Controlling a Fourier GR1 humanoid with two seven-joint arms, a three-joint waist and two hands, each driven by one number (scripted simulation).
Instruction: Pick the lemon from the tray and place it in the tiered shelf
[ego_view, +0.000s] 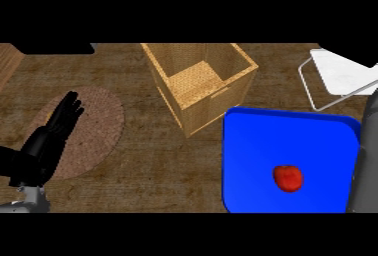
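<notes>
A red round fruit (288, 178) lies on the blue tray (258, 140) at the lower right; no yellow lemon shows. The white tiered shelf (341, 75), with a thin wire frame, stands at the far right behind the tray. My left hand (53, 131) rests open at the left, fingers straight and pointing away, above a round brown mat (100, 125). Only the grey forearm (366, 155) of my right arm shows, rising along the right edge over the tray's right side. Its hand is out of view.
A tall open woven basket (199, 85) stands in the middle, just behind the tray's left corner. The counter top (162, 175) is dark wood. Black shapes sit at the top left and top right corners.
</notes>
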